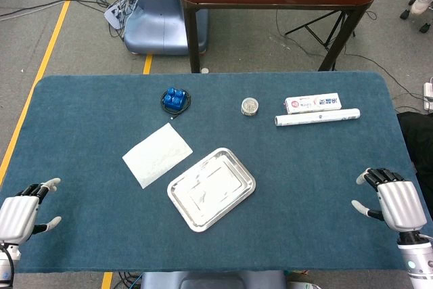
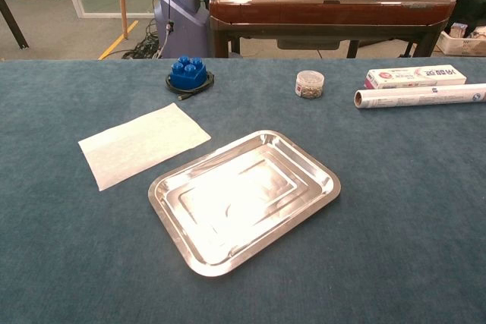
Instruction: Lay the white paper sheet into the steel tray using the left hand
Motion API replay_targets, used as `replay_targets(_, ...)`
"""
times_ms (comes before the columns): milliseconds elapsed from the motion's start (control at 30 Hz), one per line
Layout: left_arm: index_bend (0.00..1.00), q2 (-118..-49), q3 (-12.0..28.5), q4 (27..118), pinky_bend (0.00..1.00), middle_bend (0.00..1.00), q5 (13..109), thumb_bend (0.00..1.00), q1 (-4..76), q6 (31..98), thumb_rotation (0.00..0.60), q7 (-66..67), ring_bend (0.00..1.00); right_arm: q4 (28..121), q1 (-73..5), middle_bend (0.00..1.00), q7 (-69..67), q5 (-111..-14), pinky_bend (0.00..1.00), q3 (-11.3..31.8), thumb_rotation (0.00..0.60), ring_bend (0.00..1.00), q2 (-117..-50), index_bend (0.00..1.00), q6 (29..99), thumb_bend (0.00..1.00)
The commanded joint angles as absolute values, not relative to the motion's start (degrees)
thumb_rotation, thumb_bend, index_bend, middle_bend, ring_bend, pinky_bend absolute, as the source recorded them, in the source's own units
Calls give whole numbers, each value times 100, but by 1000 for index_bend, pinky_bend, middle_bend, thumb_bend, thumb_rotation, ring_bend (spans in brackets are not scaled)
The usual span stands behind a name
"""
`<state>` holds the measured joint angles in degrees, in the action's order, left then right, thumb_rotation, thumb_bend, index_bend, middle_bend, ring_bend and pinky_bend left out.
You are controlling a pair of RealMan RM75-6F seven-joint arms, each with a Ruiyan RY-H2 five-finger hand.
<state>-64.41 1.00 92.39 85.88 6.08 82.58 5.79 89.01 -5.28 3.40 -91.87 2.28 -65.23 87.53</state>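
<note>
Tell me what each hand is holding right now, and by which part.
Nothing is held. The left hand and right hand both rest open at the table's near corners. The white paper sheet lies flat beside the steel tray, untouched.

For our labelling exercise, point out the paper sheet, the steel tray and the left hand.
paper sheet (image 1: 157,155), head view, centre of the sheet
steel tray (image 2: 199,264), chest view, near rim
left hand (image 1: 19,215), head view, back of the hand
</note>
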Motion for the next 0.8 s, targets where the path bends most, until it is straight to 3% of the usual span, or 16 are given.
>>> replay_targets(33, 222, -6441, 96, 9247, 451, 371, 8591, 116, 605, 8261, 600, 576, 297, 8911, -509, 427, 321, -9210, 472, 231, 600, 342, -6522, 469, 8801, 94)
replay_targets(400, 226, -6495, -13, 9304, 452, 376, 8707, 117, 665, 8102, 600, 481, 288, 8905, -521, 427, 275, -9132, 472, 247, 600, 343, -6515, 469, 8732, 94)
replay_targets(633, 242, -6613, -124, 9197, 394, 282, 9113, 117, 834, 7977, 600, -119, 119, 8926, -476, 427, 238, -9133, 472, 277, 600, 343, -6492, 469, 8849, 94)
replay_targets(700, 244, -6758, -94, 8959, 411, 264, 9298, 117, 957, 7977, 600, -544, 138, 8921, -469, 427, 238, -9125, 472, 285, 600, 343, -6492, 469, 8864, 95)
replay_targets(800, 227, -6905, -101, 8570, 573, 263, 9514, 116, 1217, 7794, 600, -1307, 278, 8923, -469, 427, 247, -9127, 472, 282, 600, 343, -6496, 469, 8857, 94)
